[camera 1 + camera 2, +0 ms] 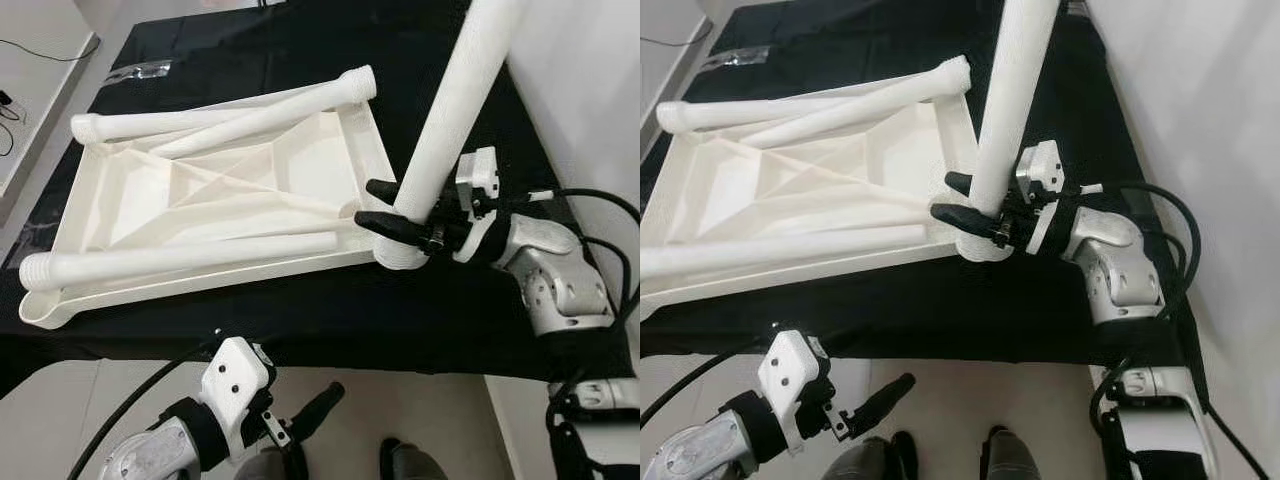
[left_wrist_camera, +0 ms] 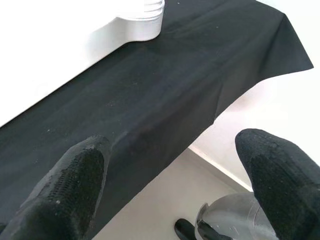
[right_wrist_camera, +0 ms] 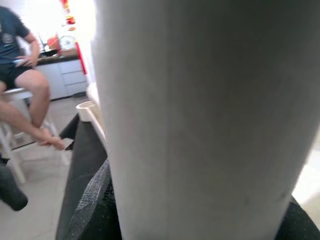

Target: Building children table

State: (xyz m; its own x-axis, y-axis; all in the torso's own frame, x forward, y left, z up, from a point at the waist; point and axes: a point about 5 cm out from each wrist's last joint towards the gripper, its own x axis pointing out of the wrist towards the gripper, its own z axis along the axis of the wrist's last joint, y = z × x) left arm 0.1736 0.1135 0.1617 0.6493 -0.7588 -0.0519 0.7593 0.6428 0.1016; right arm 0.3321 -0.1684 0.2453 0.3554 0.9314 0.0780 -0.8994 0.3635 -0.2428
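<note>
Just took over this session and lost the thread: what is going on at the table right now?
The right gripper is shut on a white table leg, holding it upright at the near right corner of the upturned white tabletop, which lies on a black cloth. Three more legs lie loose across the tabletop. The left gripper is open and idle below the near edge of the cloth. A person sits in the background.

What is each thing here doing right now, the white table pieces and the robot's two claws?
Tabletop: upside down on the black cloth.
Upright leg: standing at the tabletop's corner, gripped.
Loose legs: lying across the tabletop.
Right end effector: shut on the upright leg.
Left end effector: open, empty, below the cloth's edge.
</note>
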